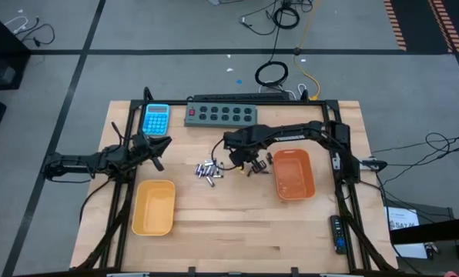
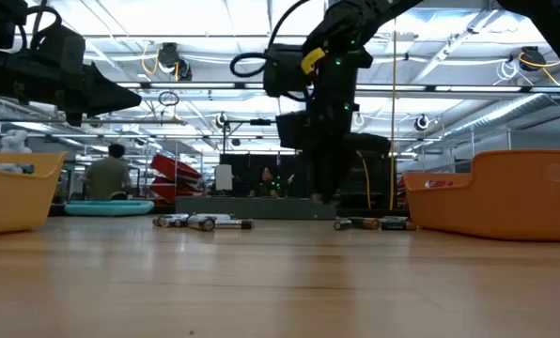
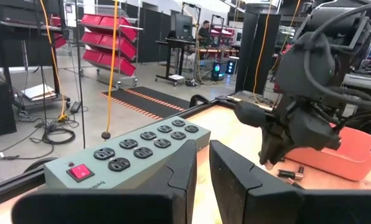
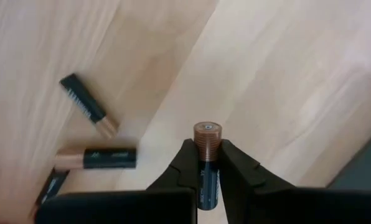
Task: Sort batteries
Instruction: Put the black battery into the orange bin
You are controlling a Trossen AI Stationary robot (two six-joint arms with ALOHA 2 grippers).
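Note:
Small batteries lie in a loose pile [image 1: 208, 169] on the wooden table, with a few more [image 1: 252, 167] beside the orange tray [image 1: 293, 175]. My right gripper [image 1: 242, 158] hangs over the table between these two groups, pointing down, shut on one dark battery with a copper end [image 4: 207, 135]. Three dark batteries [image 4: 98, 157] lie flat on the wood under it. My left gripper [image 1: 157, 148] waits above the table's left side, beyond the yellow tray [image 1: 154, 208], with a narrow gap between its fingers [image 3: 203, 168]. My right gripper pinches the battery's dark body [image 4: 208, 177] between its two fingers [image 4: 185, 165]. It comes from above, pointing down. The battery lies along the fingers, and its copper end [image 4: 207, 134] sticks out past the fingertips toward the table. In the low view it seems clear of the wood [image 2: 325, 199].
A grey power strip [image 1: 222, 114] and a blue calculator [image 1: 156, 119] lie along the far edge. The yellow tray sits at the near left and the orange tray at the right. Bare wood lies between the trays and toward the near edge. People show in the room behind [image 2: 106, 174].

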